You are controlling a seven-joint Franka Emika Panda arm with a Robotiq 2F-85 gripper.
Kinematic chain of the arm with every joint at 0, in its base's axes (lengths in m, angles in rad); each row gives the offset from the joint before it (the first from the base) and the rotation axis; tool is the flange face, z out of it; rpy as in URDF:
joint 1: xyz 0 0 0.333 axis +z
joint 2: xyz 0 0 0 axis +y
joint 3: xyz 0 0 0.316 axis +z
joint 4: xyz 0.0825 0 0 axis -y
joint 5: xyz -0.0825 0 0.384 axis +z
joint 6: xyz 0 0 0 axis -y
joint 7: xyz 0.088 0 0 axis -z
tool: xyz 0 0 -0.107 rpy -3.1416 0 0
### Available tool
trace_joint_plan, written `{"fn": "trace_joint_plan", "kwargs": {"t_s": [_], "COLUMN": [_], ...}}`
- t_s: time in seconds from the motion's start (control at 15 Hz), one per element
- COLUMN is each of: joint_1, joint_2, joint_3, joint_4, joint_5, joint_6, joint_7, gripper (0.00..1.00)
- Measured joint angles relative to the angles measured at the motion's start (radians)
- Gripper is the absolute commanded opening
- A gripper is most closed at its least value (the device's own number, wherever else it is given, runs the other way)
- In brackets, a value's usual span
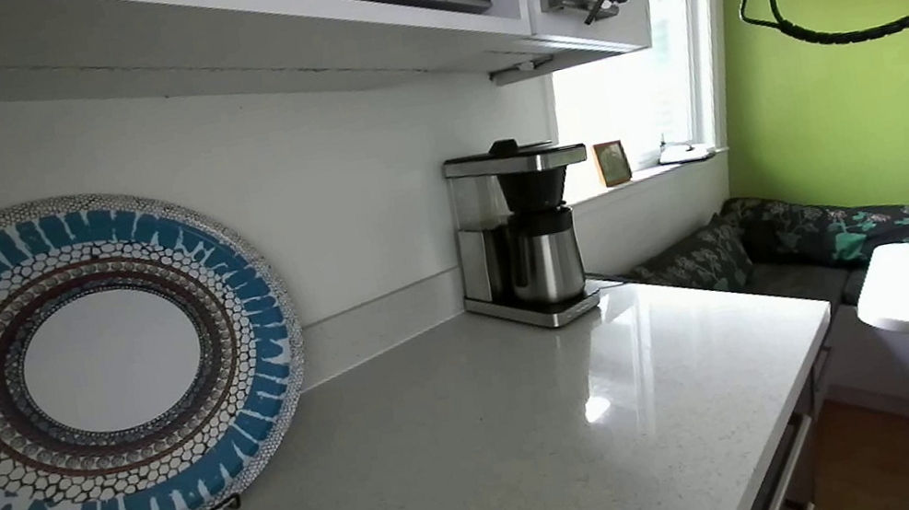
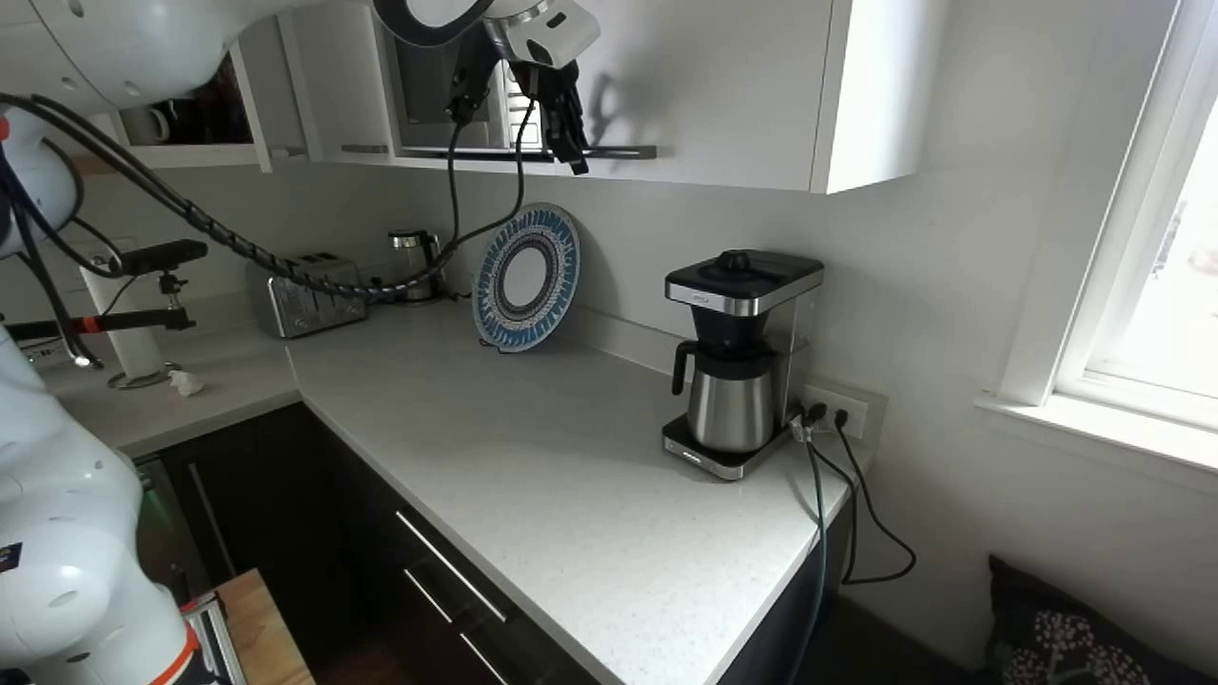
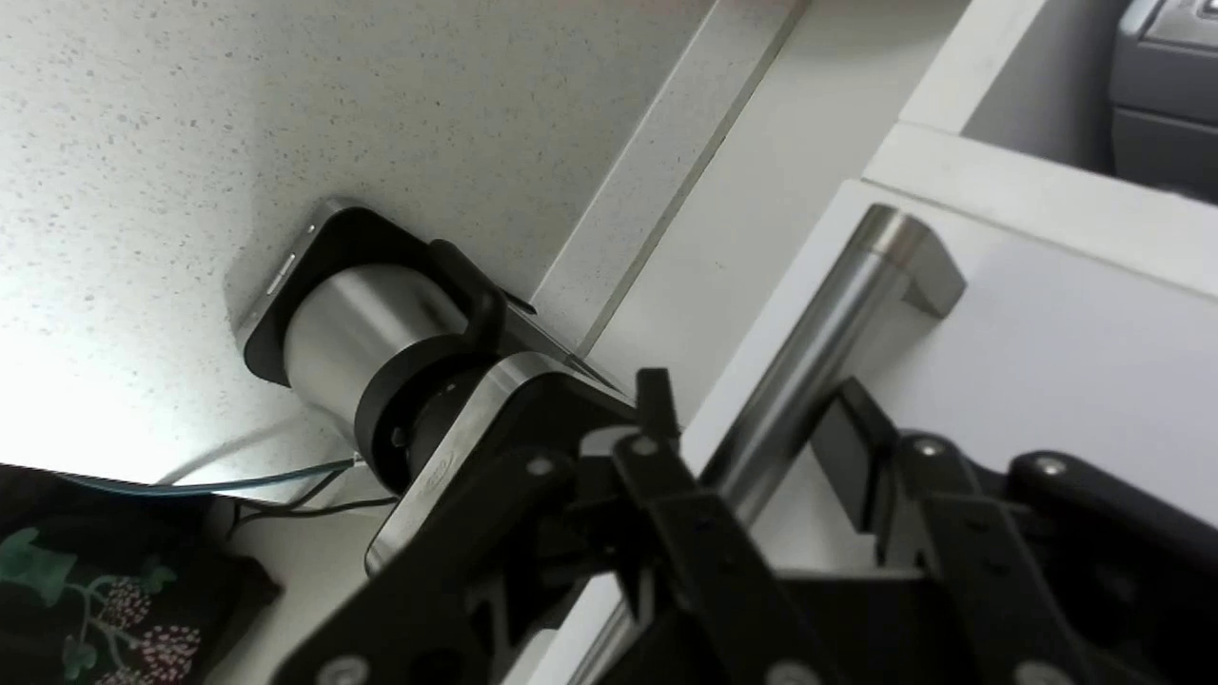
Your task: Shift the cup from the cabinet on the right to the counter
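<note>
Gripper (image 3: 752,428): jaws apart, astride the handle (image 3: 816,352), a gap showing
Handle axis: upper right to lower middle of the wrist view
Cup: unseen; probably inside the cabinet (image 2: 714,95), beyond the handle

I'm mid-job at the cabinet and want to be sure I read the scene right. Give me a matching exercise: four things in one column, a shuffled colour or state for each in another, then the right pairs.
Things
1 tool
2 cabinet door
3 coffee maker
4 round patterned disc

Colours and states
A black and steel, on the counter
B ringed in blue
C one jaw on each side of the bar handle
D flat, white, shut

Pairs: 1-C; 2-D; 3-A; 4-B
</note>
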Motion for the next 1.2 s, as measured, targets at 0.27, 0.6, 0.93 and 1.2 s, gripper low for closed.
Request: {"fn": "trace_joint_plan", "kwargs": {"t_s": [0.27,0.6,0.93,1.2], "joint_1": [-0.001,-0.005,-0.014,-0.029], "joint_2": [-0.008,-0.022,-0.058,-0.107], "joint_3": [-0.008,-0.03,-0.085,-0.129], "joint_4": [-0.001,-0.002,-0.006,-0.032], "joint_5": [0.008,0.03,0.062,0.057], "joint_6": [-0.021,-0.076,-0.205,-0.288], "joint_7": [0.014,0.006,-0.11,-0.249], "gripper": [0.08,0.07,0.07,0.07]}}
